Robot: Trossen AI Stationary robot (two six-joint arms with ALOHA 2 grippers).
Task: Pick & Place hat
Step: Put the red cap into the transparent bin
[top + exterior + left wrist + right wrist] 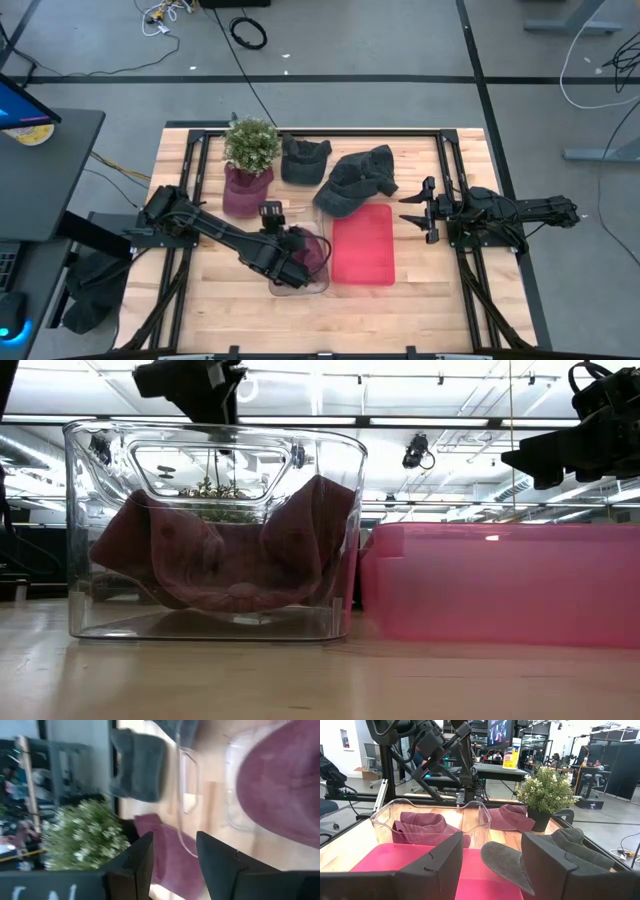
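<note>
A maroon hat lies crumpled inside a clear plastic bin near the table's middle. A second maroon hat lies on the table against the plant pot. Two dark grey hats lie toward the far edge. My left gripper is open and hovers just beyond the bin's far rim, with its wrist above the bin. My right gripper is open and waits at the right, past the pink tray.
A potted plant stands at the far left of the table. The pink tray sits right beside the clear bin. Bare wood shows along the near edge. Black frame rails run along both sides of the table.
</note>
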